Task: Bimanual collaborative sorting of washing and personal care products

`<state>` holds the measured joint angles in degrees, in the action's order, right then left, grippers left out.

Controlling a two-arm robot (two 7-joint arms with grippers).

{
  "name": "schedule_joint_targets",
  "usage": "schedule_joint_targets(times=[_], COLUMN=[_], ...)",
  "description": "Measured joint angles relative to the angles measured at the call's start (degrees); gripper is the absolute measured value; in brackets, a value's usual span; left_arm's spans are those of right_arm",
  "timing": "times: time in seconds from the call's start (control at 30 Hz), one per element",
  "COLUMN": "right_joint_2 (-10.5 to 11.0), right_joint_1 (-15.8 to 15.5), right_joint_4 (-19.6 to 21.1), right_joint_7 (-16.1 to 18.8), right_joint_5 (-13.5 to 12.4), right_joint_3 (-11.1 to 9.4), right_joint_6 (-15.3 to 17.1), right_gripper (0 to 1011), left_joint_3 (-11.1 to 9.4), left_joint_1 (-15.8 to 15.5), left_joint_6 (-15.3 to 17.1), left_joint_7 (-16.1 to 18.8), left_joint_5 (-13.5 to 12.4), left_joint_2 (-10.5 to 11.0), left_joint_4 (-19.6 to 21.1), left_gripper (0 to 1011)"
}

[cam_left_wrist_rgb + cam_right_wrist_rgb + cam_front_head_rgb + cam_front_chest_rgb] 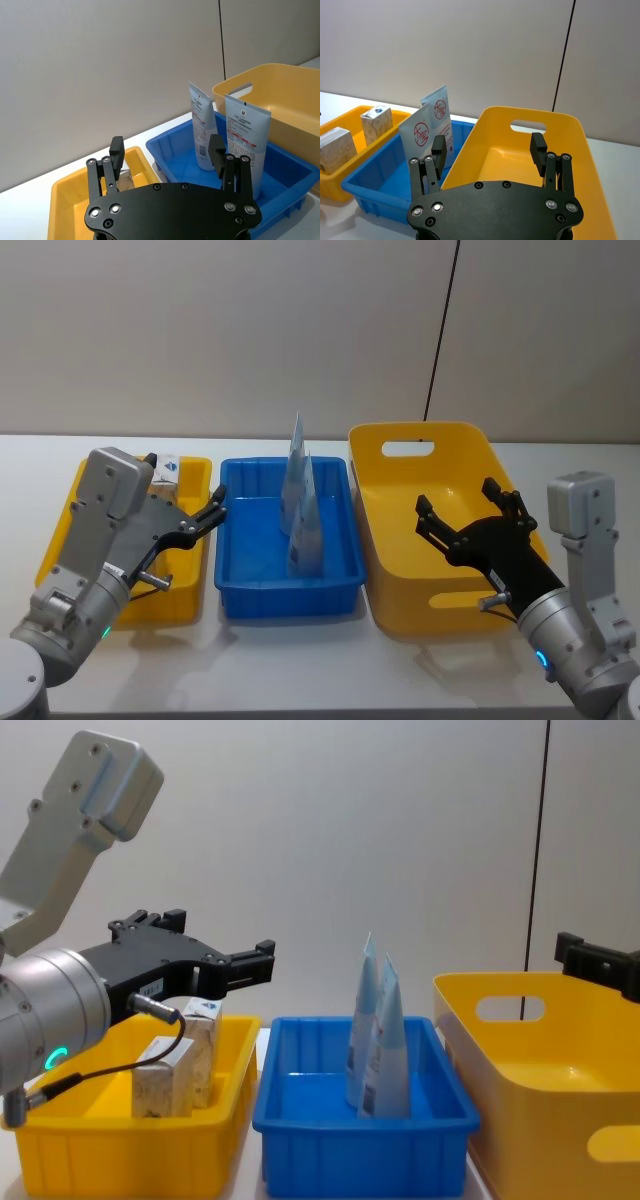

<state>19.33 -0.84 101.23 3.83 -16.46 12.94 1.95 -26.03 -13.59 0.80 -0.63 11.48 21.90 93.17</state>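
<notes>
**Both Jaws Spread, Products Binned**

Head view: two pale-blue crimped squeeze tubes (305, 525) stand in the blue plastic bin (230, 540). The left gripper (210, 512) hovers at its 9 o'clock and the right gripper (457, 498) at 3 o'clock, both with jaws spread.
Chest view: two beige marbled cartons (165, 1085) stand in the small yellow plastic bin (120, 1150).

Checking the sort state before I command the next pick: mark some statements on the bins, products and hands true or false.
1. Both squeeze tubes stand in the blue bin. True.
2. The left hand grips a carton. False: it is open, holding nothing.
3. Two cartons sit in the small yellow bin. True.
4. One tube lies in the large yellow bin. False: both are in the blue bin.
5. The right hand is open over the large yellow bin. True.
</notes>
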Motion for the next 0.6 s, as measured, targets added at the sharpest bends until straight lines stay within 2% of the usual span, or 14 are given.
schedule_joint_targets(times=[0.47,0.6], right_joint_2=[0.0,0.0], right_joint_1=[0.0,0.0], right_joint_4=[0.0,0.0], right_joint_7=[0.0,0.0], right_joint_5=[0.0,0.0], right_joint_3=[0.0,0.0], right_joint_6=[0.0,0.0], right_gripper=[1003,1003], left_joint_3=[0.04,0.17], left_joint_1=[0.0,-0.03], left_joint_6=[0.05,1.1], left_joint_7=[-0.05,-0.28], left_joint_5=[0.0,0.17], left_joint_2=[-0.03,-0.09], left_joint_4=[0.0,0.03], left_gripper=[1001,1001])
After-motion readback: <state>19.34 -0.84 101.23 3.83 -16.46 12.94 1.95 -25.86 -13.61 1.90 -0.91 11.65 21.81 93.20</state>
